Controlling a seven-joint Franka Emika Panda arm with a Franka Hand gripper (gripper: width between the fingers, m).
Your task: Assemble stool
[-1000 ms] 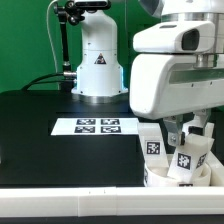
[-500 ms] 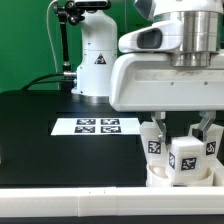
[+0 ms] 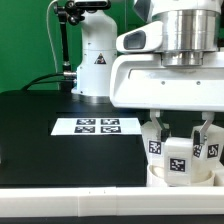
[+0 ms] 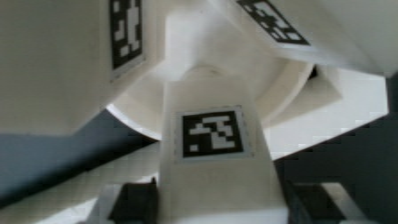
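The white round seat disc (image 3: 186, 183) lies at the table's front, at the exterior view's right. Two white block legs (image 3: 153, 146) (image 3: 211, 150) stand upright on it, each with a square tag. My gripper (image 3: 178, 140) hangs straight above the seat and is shut on a third tagged leg (image 3: 178, 161), which stands slightly tilted on the seat between the other two. In the wrist view the held leg (image 4: 215, 135) runs up between my fingers (image 4: 139, 200), with the seat's round face (image 4: 139, 108) behind it and the two other legs (image 4: 125, 30) (image 4: 274, 20) beyond.
The marker board (image 3: 97, 126) lies flat on the black table, to the left of the seat in the exterior view. The arm's white base (image 3: 98, 60) stands behind it. A white rail (image 3: 70, 196) runs along the front edge.
The hand has turned from a tilted pose to square above the seat. The held leg has come from leaning to nearly upright and shifted slightly left.
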